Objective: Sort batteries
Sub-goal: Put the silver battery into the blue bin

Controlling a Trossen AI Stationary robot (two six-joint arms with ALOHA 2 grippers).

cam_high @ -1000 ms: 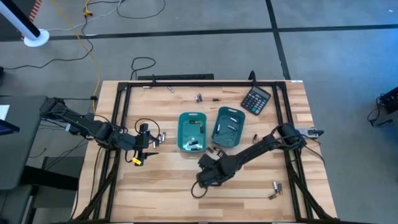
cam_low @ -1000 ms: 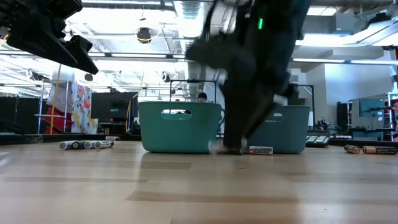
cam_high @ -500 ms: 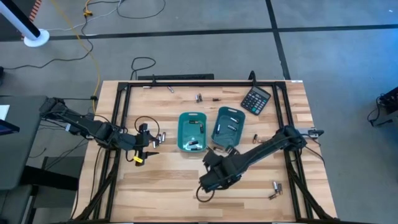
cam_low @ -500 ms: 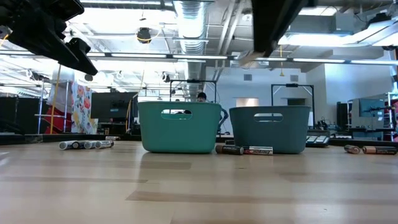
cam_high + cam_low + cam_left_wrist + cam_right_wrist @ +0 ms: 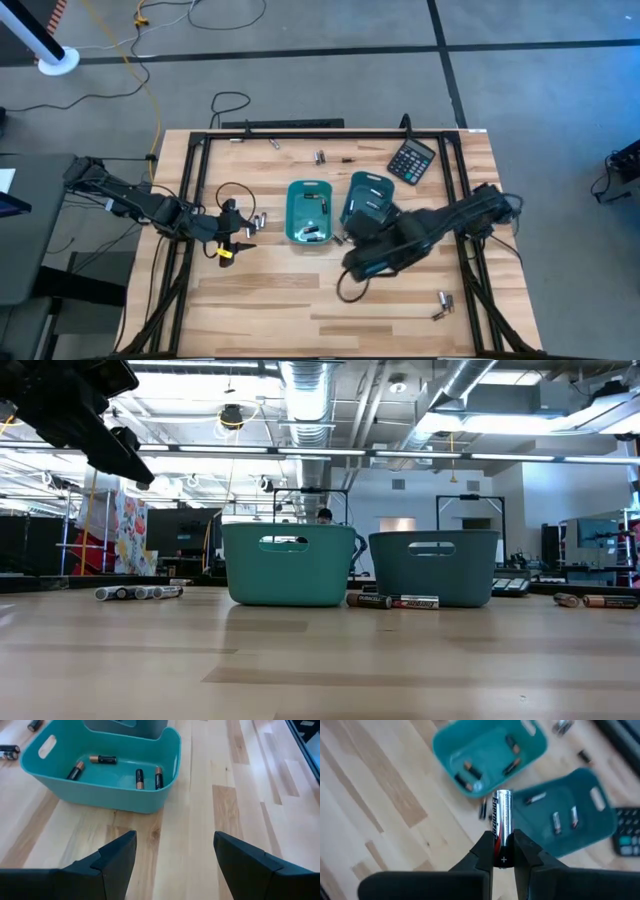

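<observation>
Two teal trays stand side by side mid-table, the left one (image 5: 309, 211) and the right one (image 5: 368, 195), each with a few batteries inside. My right gripper (image 5: 503, 862) hangs high over the trays' near side (image 5: 365, 228), out of the low view, shut on a silver-and-black battery (image 5: 501, 817). My left gripper (image 5: 172, 855) stands open at the table's left (image 5: 235, 232), raised, with nothing between its fingers. Loose batteries lie beside it (image 5: 257, 220) and in front of the trays (image 5: 395, 601). My right gripper pinches the battery's black end (image 5: 503, 851) between its two fingers. The fingers slant down toward the far side, and the battery lies along them, its silver end sticking out past the fingertips. It is lifted well clear of the table and trays.
A black calculator (image 5: 411, 160) lies at the far right. More batteries lie near the far edge (image 5: 320, 157), at the near right (image 5: 441, 300) and at the left (image 5: 135, 592). A black frame (image 5: 300, 133) runs round the table. Bare wood lies along the near edge.
My right gripper has risen steeply from the table in front of the trays, carrying the battery up and a little toward the far right, and has left the low view. My left gripper has rolled a little in place.
</observation>
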